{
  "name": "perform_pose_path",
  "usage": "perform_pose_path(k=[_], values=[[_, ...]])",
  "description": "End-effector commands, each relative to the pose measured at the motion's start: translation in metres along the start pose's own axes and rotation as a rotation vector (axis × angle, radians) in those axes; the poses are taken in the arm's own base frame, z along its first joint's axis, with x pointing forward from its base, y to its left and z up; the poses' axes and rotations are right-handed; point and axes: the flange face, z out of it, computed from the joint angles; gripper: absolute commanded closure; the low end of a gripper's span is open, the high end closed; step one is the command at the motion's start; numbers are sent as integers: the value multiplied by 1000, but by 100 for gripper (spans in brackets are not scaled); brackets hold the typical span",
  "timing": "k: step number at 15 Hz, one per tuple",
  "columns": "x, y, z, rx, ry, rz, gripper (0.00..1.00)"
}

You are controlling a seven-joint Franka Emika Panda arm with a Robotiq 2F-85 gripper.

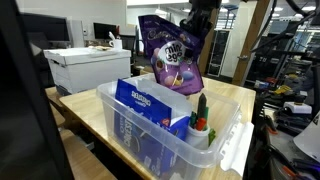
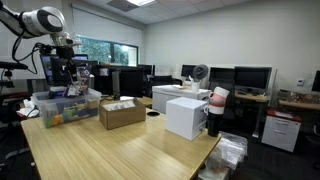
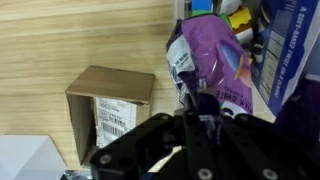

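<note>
In the wrist view, a cardboard box [image 3: 110, 100] sits on the desk [image 3: 80, 35] at left. Right of it, the claw [image 3: 197, 103] is clenched on one end of a purple bag [image 3: 210, 60]. In an exterior view, the bag hangs clear of the desk, over a clear bin [image 1: 225, 140] that holds a blue box [image 1: 150, 100].

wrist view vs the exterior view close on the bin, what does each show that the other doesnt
Only the wrist view: a cardboard box with a label, lying on the table. Only the exterior view: the whole clear bin and a monitor behind it. Both: the purple bag pinched in the jaws, the blue box and the wooden table.
</note>
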Motion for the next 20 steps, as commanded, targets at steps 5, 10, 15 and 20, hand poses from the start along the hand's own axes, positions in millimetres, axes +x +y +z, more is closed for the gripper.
perform_pose_path(k=[5,10,15,20], values=[[7,-3,5,-160,-66,56,99],[12,-10,-5,-172,-123,39,99],[16,-21,-15,-115,-208,5,99],[16,-31,-23,-77,-301,9,99]])
